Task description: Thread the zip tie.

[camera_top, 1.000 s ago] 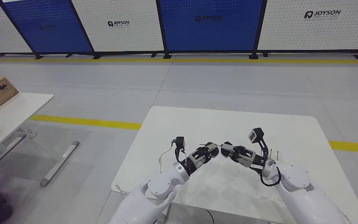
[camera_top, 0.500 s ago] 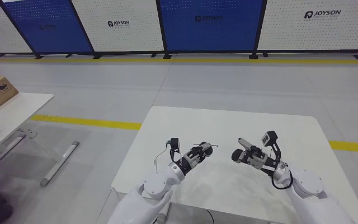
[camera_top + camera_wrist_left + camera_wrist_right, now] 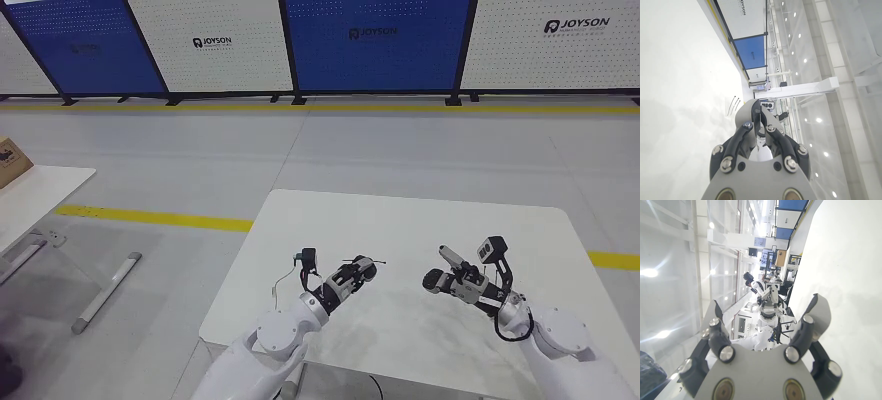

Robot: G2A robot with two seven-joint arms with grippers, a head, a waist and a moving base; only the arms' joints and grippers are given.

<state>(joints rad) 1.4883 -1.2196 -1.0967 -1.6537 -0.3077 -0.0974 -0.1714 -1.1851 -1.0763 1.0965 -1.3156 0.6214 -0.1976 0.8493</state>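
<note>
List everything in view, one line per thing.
table: one, white, beneath both arms.
zip tie: one, black, pinched in the left gripper, end pointing toward the right gripper.
spare zip ties: three, black, side by side on the table near its edge.
side table: one, white, far left, brown box on it.
panels: several, blue and white, along the back.
left gripper: one, grey and black, shut on the zip tie.
right gripper: one, grey and black, open, empty.

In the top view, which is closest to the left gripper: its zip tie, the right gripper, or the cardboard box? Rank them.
1. Zip tie, in the left gripper's fingers.
2. Right gripper, opposite it.
3. Cardboard box, far left edge.
</note>
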